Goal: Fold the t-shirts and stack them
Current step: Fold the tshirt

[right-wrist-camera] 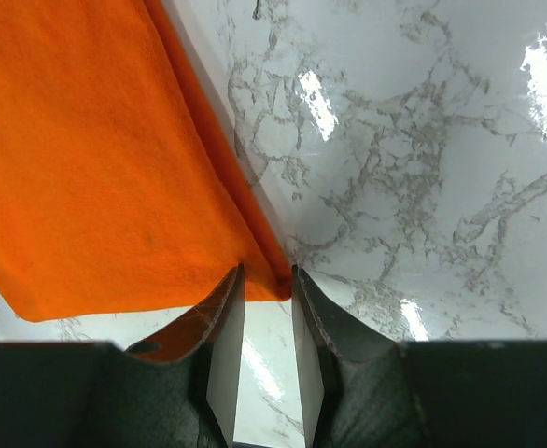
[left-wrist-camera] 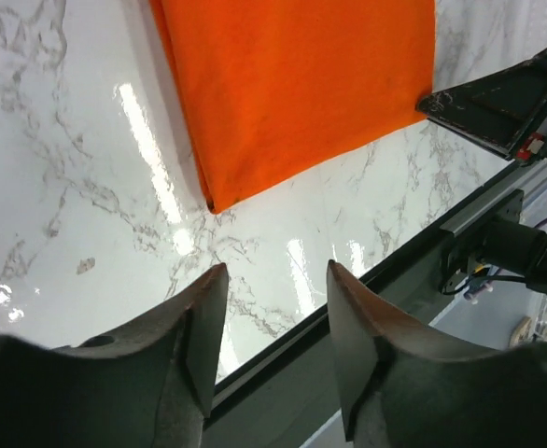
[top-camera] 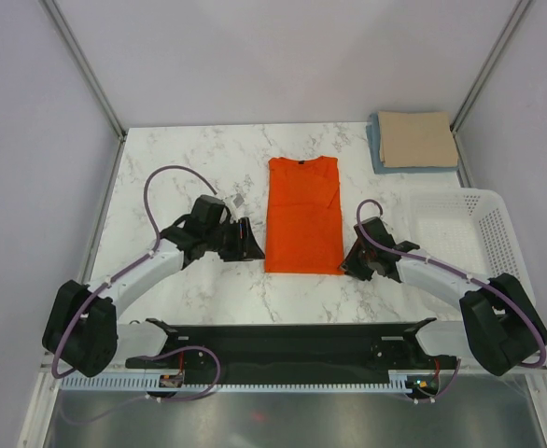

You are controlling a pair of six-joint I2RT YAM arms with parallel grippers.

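Fingers [left-wrist-camera: 203,327] of left gripper [left-wrist-camera: 276,269] stand half open, empty. The right gripper [right-wrist-camera: 268,273] is nearly shut at the lower corner of the bright orange cloth t-shirt [top-camera: 301,217], but I cannot tell if it holds. Grab both corners evenly.

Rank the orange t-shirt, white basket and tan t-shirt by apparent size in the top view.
Largest: white basket, then orange t-shirt.
Smallest: tan t-shirt, folded.

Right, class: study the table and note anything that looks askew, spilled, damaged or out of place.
Nothing serious. The orange t-shirt lies flat and square mid-table. The tan t-shirt sits slightly offset on the light blue t-shirt, so a blue strip shows along its left and near edges. The white basket stands upright.
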